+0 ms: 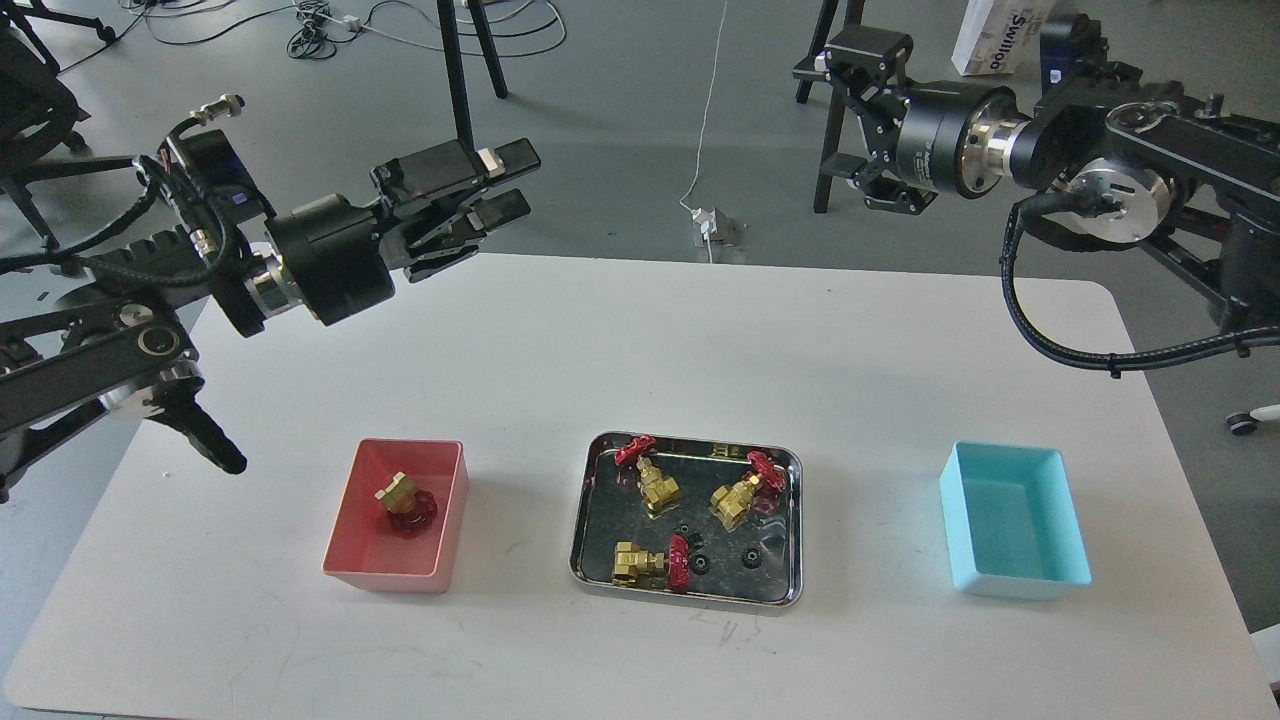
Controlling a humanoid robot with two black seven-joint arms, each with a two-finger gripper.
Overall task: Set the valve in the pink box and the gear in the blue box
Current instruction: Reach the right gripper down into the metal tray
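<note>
Left gripper [490, 200] hangs high over the far left edge of the table [560, 350], well back from the steel tray [590, 500], its two fingers parted by a narrow gap and nothing between them. Right gripper [850, 130] is up beyond the table's far edge, well back and right of the tray, fingers spread and empty too. So both hands are free, and neither is near a part. Out to the work: left of the tray sits the pink box [440, 520], and there's a valve [404, 500] already lying inside it, brass body up, red handwheel toward the near wall. That half of the job looks done, at least for one valve. In the tray itself, three more valves: one at the far left [650, 478], one at the far right [745, 493], one at the near left [650, 563]. Among them, three tiny black gears: one near the tray's middle [683, 530], one just nearer [701, 565], one toward its near right [749, 557]. Right of the tray, well apart, the blue box [1015, 525] stands bare inside. My read: valve placed, gear still to go, and the right arm looks best placed for that pick, a fiddly one given how small those gears are.
</note>
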